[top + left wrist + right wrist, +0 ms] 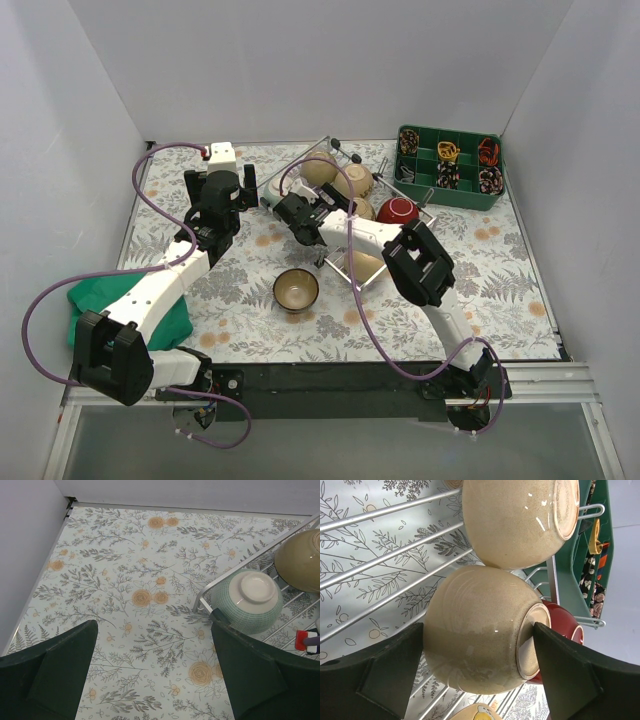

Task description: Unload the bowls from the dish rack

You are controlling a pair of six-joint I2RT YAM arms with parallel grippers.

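One tan bowl (480, 630) between spread right end effector (480, 675) fingers, over dish rack (395, 555).

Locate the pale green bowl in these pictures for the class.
In the left wrist view the pale green bowl sits upside down in the near corner of the dish rack, right of centre, beside a tan bowl and just ahead of the left tool's right finger.

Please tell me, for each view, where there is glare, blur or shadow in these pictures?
Top view: even, soft light, all sharp, a weak shine on the red bowl. Left wrist view: the tablecloth is sharp, the near dark fingers are slightly soft. Right wrist view: small white glints on the two tan bowls, the green tray behind is a little blurred.
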